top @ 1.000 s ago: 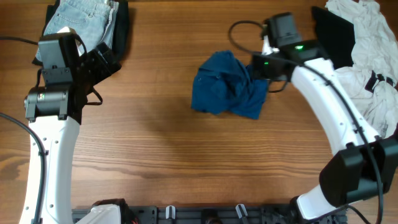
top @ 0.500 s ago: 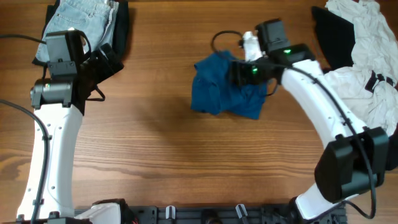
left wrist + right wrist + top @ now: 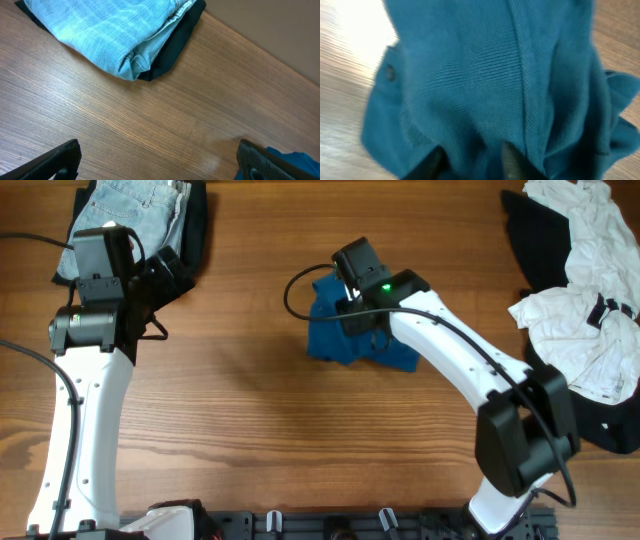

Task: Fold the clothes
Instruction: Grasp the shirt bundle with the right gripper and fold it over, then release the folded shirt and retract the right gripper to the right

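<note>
- step in hand looks like spreading: the blue garment [image 3: 352, 338] lies crumpled mid-desk, and the next move likely calls for pinching an edge.
- right pincer [image 3: 470, 159] sits low over the cloth, tips slightly apart, touching fabric; grip unclear.
- left pincer [image 3: 157, 159] hangs wide apart, empty, near the folded jeans [image 3: 112, 32].

Overhead down; wrists close, perhaps angled.

- No readable text, labels or brand marks anywhere, as far as I can see.
- Blue shirt [image 3: 485, 95] fills the right wrist view, just plain knit with one small button, nothing printed on it.
- Folded jeans [image 3: 110, 30]: no visible tag either.
</note>
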`<state>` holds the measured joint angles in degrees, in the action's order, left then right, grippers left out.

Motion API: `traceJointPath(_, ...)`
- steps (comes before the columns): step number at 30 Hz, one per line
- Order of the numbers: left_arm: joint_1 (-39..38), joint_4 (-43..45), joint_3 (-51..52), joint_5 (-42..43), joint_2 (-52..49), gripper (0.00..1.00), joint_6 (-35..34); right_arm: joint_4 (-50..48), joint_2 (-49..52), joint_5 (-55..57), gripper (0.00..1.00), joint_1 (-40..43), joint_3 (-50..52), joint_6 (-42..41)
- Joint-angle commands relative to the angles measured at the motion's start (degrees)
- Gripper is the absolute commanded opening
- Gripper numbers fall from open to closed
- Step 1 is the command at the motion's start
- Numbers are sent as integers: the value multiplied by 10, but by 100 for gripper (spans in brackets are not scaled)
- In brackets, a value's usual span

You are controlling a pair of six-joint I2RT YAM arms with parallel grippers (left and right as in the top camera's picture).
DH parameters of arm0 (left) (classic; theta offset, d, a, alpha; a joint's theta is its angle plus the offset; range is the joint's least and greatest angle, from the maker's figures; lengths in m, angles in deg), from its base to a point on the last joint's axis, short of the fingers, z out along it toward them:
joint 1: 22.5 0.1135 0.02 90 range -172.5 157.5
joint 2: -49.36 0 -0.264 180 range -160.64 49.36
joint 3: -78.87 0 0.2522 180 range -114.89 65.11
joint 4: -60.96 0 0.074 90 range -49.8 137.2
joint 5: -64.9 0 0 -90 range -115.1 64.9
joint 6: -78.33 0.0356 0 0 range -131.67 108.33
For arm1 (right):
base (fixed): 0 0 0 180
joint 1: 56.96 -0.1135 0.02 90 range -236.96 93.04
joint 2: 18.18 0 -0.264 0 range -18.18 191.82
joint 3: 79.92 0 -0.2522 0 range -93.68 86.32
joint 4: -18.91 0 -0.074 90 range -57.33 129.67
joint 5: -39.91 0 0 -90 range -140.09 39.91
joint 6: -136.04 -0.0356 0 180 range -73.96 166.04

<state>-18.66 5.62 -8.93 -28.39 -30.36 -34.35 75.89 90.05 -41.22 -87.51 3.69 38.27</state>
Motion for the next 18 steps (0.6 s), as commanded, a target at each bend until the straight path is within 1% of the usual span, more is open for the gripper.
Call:
traceJointPath(1,2,2,1,-11,-4,100,-3,-2,4,45,4,9,0,-41)
traceJointPath(4,2,2,1,-11,-5,100,-3,25,-25,42,4,33,-20,-78)
traceJointPath(5,2,2,1,-11,-4,100,-3,36,-38,24,4,46,-30,-88)
traceJointPath(7,2,2,1,-13,-4,100,-3,48,-68,-58,4,89,-34,-94)
traceJointPath(9,2,1,1,-13,-5,100,-3,76,-75,-162,4,161,-32,-104)
traceJointPath(10,2,1,1,-13,-5,100,-3,85,-73,-183,4,183,-27,-103)
traceJointPath(13,2,1,1,-13,-4,100,-3,102,-63,-231,4,257,21,-85)
traceJointPath(17,2,1,1,-13,-5,100,-3,81,-46,-276,4,285,80,-71)
traceJointPath(18,2,1,1,-13,-5,100,-3,65,-39,-291,8,287,99,-68)
